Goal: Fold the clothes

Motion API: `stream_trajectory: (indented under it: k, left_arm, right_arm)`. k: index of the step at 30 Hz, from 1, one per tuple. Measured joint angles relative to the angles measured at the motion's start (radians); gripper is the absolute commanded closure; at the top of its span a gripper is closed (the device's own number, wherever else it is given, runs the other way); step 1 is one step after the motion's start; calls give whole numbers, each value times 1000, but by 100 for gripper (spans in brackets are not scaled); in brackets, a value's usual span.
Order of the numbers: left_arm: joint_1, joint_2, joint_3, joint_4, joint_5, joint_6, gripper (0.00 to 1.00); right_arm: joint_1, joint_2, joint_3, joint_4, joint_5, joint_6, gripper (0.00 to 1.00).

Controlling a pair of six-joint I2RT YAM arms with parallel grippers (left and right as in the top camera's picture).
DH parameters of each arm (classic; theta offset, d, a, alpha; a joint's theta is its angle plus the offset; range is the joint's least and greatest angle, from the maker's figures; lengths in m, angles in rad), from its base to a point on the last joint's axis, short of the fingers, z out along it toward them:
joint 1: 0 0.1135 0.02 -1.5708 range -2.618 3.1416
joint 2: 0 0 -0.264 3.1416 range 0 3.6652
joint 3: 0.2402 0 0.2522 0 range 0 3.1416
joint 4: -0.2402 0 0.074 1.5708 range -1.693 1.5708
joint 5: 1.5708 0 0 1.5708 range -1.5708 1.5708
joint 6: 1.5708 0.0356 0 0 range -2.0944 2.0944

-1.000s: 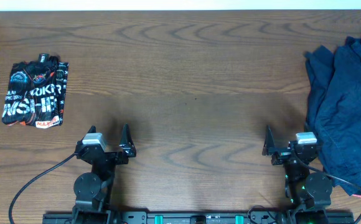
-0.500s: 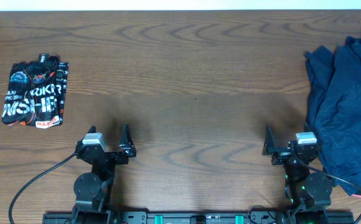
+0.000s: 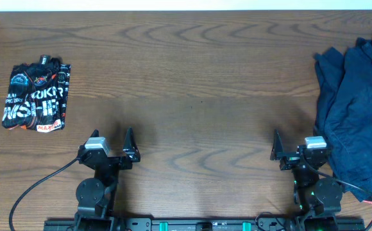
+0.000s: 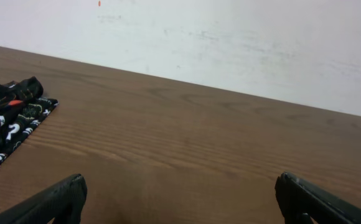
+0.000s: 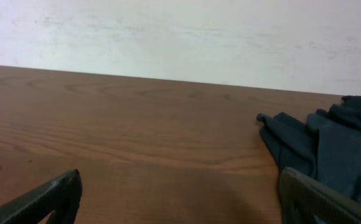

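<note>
- The left gripper [image 3: 111, 144] sat raised at the near edge of the table [image 3: 199, 77], left of centre, with its jaws spread wide and nothing between them.
- In the left wrist view its two dark fingers [image 4: 50, 202] showed only at the bottom corners, with bare wood across the whole gap.
- The right gripper [image 3: 295, 146] sat at the near edge on the right side, also gaping wide and holding nothing.
- The right wrist view showed its fingers [image 5: 43, 199] far apart, one in each bottom corner.
- The clothes [image 3: 356, 109], a crumpled dark navy heap, lay at the right end of the table, running from the far right corner down to just beside the right gripper.
- From the right wrist camera a rumpled edge of the heap [image 5: 323, 149] lay ahead and to the right of the open fingers; whether the cloth touched the arm's base could not be told.
- A folded black garment [image 3: 36, 96] with white and orange lettering lay flat near the left end of the table, well apart from both grippers.
- A black cable [image 3: 32, 189] curved off the left gripper.
</note>
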Motion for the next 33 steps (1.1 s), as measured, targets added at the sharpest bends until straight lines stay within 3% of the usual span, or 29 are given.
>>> stream_trajectory:
  k: [26,33]
  left_arm:
    - [0,2,6,-8,0,0,2]
    - [0,76,29,-46,0,-1,2]
  right_arm:
    - [0,0,0,-3,-4,54,1]
    - [0,2,22,-52,11,71,1]
